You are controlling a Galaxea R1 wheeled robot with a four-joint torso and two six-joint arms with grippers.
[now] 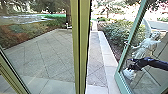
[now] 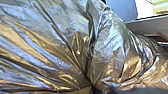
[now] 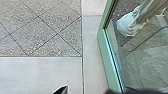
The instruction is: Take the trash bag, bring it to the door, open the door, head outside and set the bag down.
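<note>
In the head view, my right gripper point(image 1: 128, 65) is open in front of the glass of the green-framed door point(image 1: 121, 53), which stands open at the right. In the right wrist view, the gripper point(image 3: 86, 91) is at the edge beside the door frame point(image 3: 106, 57); a dark pointed fingertip point(image 3: 62, 90) is over the pale paving. The shiny trash bag point(image 2: 57, 47) looms large in the left wrist view. Its folds gather tightly at my left gripper point(image 2: 92, 87), shut on it.
A yellow-green post point(image 1: 80, 47) stands mid-view between a glass pane and the doorway. Outside lie tiled paving point(image 1: 95, 52), a pale border point(image 1: 107, 53) and bushes point(image 1: 117, 30). A pale statue point(image 1: 147, 47) appears in the door glass.
</note>
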